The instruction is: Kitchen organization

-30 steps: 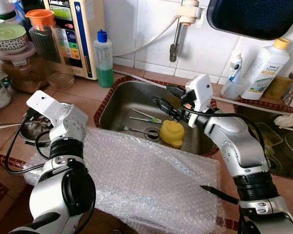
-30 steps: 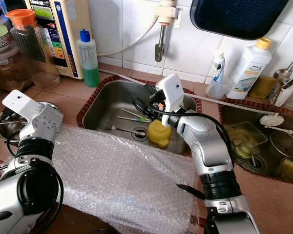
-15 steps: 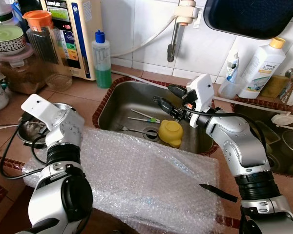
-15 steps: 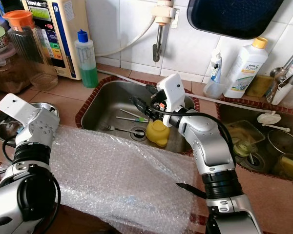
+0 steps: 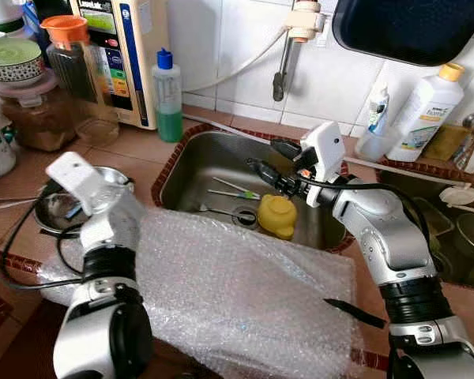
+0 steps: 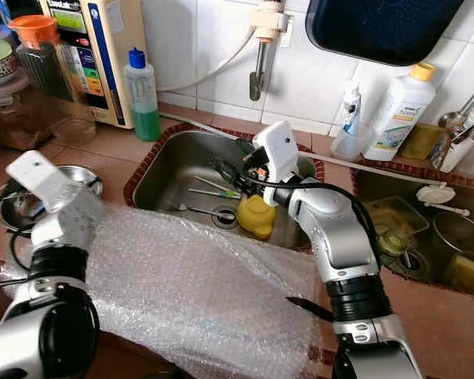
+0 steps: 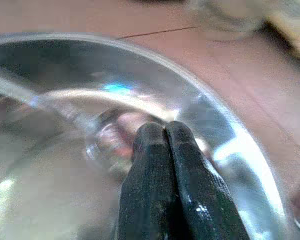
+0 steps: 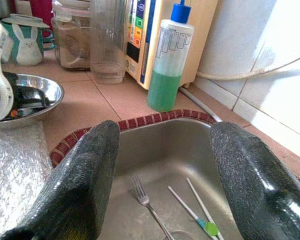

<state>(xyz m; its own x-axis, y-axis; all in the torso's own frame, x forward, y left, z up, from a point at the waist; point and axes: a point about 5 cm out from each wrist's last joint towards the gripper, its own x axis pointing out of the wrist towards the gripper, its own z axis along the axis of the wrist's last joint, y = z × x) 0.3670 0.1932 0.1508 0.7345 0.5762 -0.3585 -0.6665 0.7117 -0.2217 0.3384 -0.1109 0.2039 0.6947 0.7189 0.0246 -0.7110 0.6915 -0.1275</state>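
Right wrist view: the right end effector (image 8: 165, 175) is hovering spread wide above the sink's (image 8: 155, 137) fork (image 8: 147, 205); it should descend squarely. Left end effector (image 7: 165, 150), pressed together, is dipping into the steel bowl (image 7: 250, 175).

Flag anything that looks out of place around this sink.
A large bubble wrap sheet is spread over the counter, overhanging the sink rim. A black knife lies at its edge by the right arm. A yellow cup sits upended beside the drain.
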